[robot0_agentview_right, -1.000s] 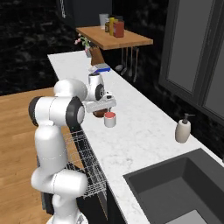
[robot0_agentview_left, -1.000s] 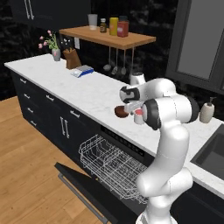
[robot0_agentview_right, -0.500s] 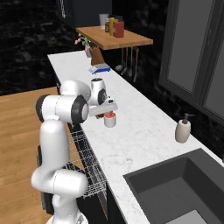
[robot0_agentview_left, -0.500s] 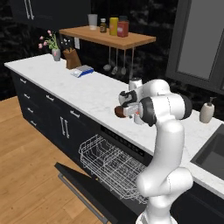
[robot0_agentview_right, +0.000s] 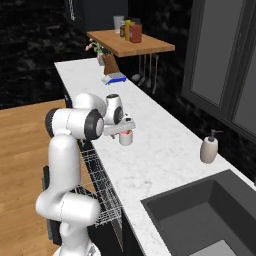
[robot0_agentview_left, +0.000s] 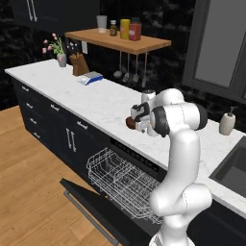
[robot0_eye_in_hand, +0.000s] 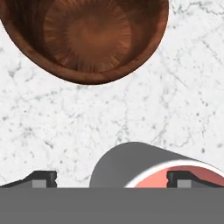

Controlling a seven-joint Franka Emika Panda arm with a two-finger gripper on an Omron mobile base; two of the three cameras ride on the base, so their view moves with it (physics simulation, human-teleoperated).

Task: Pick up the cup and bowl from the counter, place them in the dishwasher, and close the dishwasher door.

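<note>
One second earlier we had seen the hand held higher and nearer the arm's own body; by this moment the gripper (robot0_eye_in_hand: 111, 177) had dropped toward the counter (robot0_agentview_left: 98, 103) and sat right over the two dishes, jaws spread wide and grasping nothing. From the left base camera we could make out the bowl (robot0_agentview_left: 130, 123) as a dark-brown shape just beside the hand on its left, while the cup was hidden from us behind the wrist. From the right base camera the reverse held: the cup (robot0_agentview_right: 125, 137) stood plainly under the fingers, its red top just showing, and the bowl was lost behind the forearm. Looking along the gripper we saw both at once: the cup (robot0_eye_in_hand: 151, 166) lay close below, with one fingertip (robot0_eye_in_hand: 183, 178) over its red top and the other fingertip (robot0_eye_in_hand: 40, 178) off to its side above bare marble, and the bowl (robot0_eye_in_hand: 85, 37) lay beyond the tips, apart from the cup with a strip of counter between them. Below the counter edge, the dishwasher door (robot0_agentview_left: 98, 209) hung open and flat, and the white wire rack (robot0_agentview_left: 122, 180) of the dishwasher (robot0_agentview_left: 139, 161) stood pulled out over it.
</note>
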